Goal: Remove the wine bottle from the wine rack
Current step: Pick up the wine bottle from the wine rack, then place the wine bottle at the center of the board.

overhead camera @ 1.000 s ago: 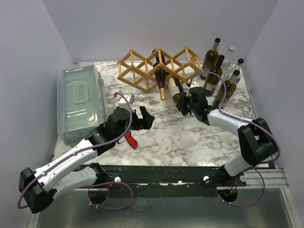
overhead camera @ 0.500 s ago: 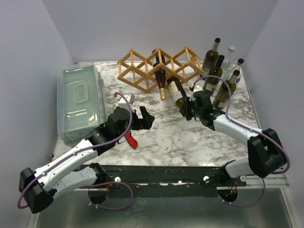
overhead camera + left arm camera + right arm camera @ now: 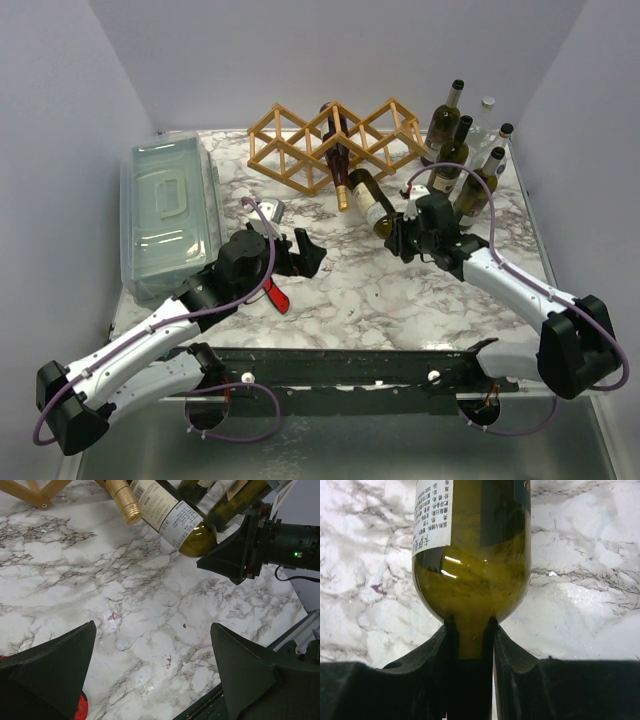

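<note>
**Top external view:** The right hand (image 3: pixel 403 238) is closed tight on the neck of the olive-green wine bottle (image 3: pixel 368 200). The bottle lies on its side and slants out from the front of the wine rack (image 3: pixel 290 150), base end toward the rack and neck end away from it. The neck is probably the chosen hold because it is slim enough for the fingers and is the end that points out of the rack. I cannot tell whether the base is clear of the slats. A dark bottle with a gold cap (image 3: pixel 338 165) lies in the rack just beside it. The left hand (image 3: pixel 300 250) hangs over the marble bench (image 3: pixel 350 295), well in front of the rack. Its jaws are spread wide on nothing, seemingly kept out of the way.

**Left wrist view:** Beyond the spread fingers, the labelled bottle runs from the rack side down into the right hand, shoulder against the fingertips.

**Right wrist view:** The neck sits pinched between both fingers (image 3: pixel 517 650), and the bottle's shoulder and body extend straight ahead toward the rack.
</note>
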You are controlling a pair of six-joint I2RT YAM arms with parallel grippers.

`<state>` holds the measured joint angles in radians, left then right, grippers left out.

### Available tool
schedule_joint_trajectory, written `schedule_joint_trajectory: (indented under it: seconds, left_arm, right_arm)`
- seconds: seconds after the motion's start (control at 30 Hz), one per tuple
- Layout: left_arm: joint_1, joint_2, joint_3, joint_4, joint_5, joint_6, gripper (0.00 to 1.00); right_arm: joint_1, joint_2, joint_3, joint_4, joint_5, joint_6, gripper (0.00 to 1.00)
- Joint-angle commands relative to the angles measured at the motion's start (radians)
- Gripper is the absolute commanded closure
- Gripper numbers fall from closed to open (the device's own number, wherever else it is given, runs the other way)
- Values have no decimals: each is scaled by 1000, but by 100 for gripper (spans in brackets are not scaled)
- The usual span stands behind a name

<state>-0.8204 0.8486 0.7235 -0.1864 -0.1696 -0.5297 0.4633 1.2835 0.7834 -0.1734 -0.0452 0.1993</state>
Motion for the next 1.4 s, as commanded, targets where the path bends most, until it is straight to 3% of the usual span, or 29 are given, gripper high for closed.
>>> schedule_joint_trajectory:
  seconds: [0.0,0.27,0.47,0.77,1.07,1.37]
  left_arm:
    - [-3,-31,-30,53,101,105,1]
    - [-4,-46,-65,133,312,288,1]
    - [-31,-47,-95,172,392,425,1]
    - [-172,-19,-188,313,359,732,1]
    - [-246,48,-238,417,301,1051,1]
    - [-249,149,-202,432,314,1143,1]
  right_arm:
    - [-1,-85,19,-12,-66,-89,100]
    - [0,-142,55,-153,-89,-190,100]
    - [0,-182,71,-250,-96,-296,100]
    - [0,-221,142,-429,-177,-487,100]
    - [0,-222,200,-600,-358,-644,100]
    - [0,-185,232,-670,-462,-722,100]
